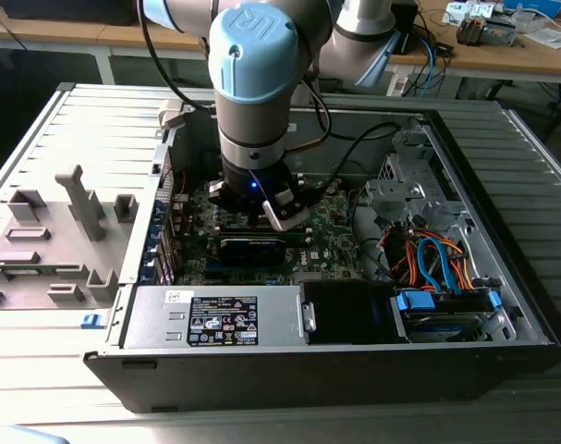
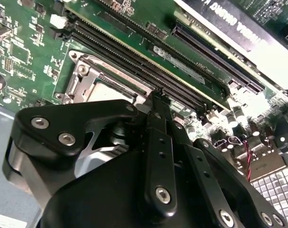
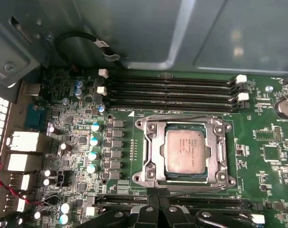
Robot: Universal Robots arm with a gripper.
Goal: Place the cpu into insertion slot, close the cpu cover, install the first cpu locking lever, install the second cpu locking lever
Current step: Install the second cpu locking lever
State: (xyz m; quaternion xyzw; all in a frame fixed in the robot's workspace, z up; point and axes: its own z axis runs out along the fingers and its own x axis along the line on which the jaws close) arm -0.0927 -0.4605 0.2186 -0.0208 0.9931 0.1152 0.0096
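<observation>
The cpu (image 3: 184, 151), a silver-grey square chip, lies flat in the insertion slot (image 3: 229, 142) on the green board. The cpu cover (image 3: 151, 148), a silvery frame, lies down around the chip, which shows through its cut-out. A thin lever wire (image 3: 181, 116) runs along the socket side by the memory slots. Another wire (image 3: 196, 188) runs along the opposite side. My gripper (image 3: 157, 194) is at that opposite edge with its fingers shut and nothing visible between them. In the second wrist view the gripper (image 2: 157, 95) sits right beside the cover (image 2: 82, 78). In the exterior view the gripper (image 1: 262, 215) is low inside the open computer case.
Black memory slots (image 3: 172, 90) run beside the socket. A long black card (image 1: 252, 248) lies near the arm. A power supply (image 1: 215, 319) and orange and blue cables (image 1: 437, 259) fill the near side. A grey fixture tray (image 1: 58, 231) stands outside the case, at the exterior view's left.
</observation>
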